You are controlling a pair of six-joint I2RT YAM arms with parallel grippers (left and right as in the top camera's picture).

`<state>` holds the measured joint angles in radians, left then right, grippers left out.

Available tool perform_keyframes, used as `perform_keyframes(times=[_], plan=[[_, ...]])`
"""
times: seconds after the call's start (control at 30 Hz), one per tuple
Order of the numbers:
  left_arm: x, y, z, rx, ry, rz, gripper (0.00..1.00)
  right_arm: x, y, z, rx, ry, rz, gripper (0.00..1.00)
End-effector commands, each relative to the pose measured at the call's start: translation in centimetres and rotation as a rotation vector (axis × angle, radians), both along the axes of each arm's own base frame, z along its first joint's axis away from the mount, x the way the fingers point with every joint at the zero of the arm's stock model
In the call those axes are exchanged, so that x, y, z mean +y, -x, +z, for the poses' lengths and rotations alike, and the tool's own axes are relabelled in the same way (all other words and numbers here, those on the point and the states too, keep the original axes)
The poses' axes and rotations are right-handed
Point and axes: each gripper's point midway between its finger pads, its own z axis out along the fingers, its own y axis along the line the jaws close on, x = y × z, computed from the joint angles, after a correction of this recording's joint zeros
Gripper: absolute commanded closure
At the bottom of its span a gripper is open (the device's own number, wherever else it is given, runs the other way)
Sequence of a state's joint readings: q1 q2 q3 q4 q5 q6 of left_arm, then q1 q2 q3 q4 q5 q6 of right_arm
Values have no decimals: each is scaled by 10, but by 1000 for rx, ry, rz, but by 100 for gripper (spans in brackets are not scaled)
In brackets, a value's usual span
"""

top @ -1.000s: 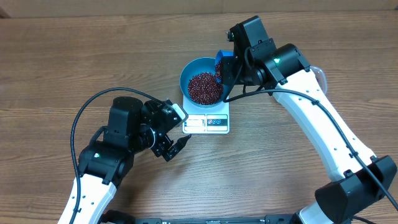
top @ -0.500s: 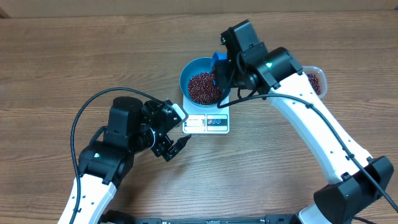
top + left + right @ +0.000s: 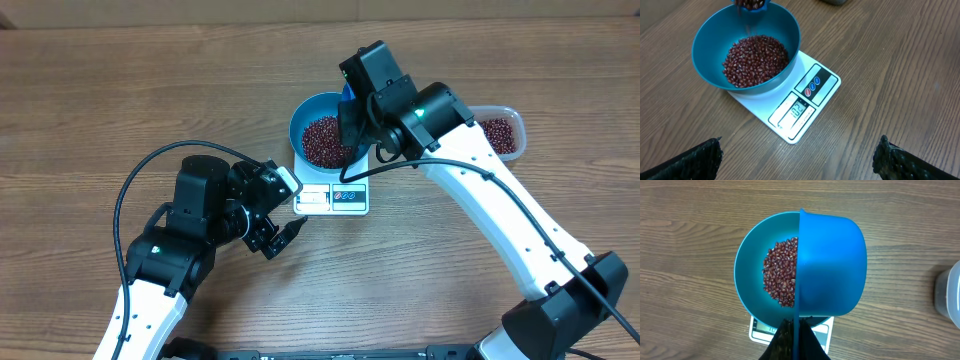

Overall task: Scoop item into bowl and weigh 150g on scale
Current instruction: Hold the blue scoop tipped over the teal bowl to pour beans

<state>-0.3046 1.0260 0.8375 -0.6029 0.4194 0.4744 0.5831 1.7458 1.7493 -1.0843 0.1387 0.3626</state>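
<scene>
The round, deep, bright blue plastic bowl [image 3: 712,42] sits on the small flat white square scale [image 3: 815,85] on the brown wooden counter [image 3: 100,100]. A heap of tiny dark red-brown beans [image 3: 755,60] lies inside it. The right fingers [image 3: 785,341] pinch a small blue plastic scoop [image 3: 832,265], tipped just above the bowl. The left fingers [image 3: 695,160] are spread wide, holding nothing

Both arms on my feed share one livery. The left arm [image 3: 150,305] and the right arm [image 3: 490,200] have glossy white link shells joined by blocky matte-black joint housings. A thin black cable [image 3: 150,160] loops off the left one, and a second black lead [image 3: 535,205] trails along the right. A small green light [image 3: 420,112] glows on the right arm's black housing. The left fingers [image 3: 690,160] are black and knobbly; the right fingers [image 3: 782,345] look plain black.
</scene>
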Motion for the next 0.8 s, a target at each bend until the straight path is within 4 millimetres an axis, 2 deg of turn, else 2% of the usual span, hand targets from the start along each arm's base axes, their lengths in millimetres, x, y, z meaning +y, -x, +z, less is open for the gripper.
perform_keyframes(times=[0.0,0.37,0.77], plan=[[0,1,-1,11,12,-1,0,4,-3,18,-65,3,-9,96],[0,1,-1,11,12,-1,0,16,-3,-2,-35,46,12,96],[0,1,-1,11,12,-1,0,16,-3,-3,-33,48,12,96]])
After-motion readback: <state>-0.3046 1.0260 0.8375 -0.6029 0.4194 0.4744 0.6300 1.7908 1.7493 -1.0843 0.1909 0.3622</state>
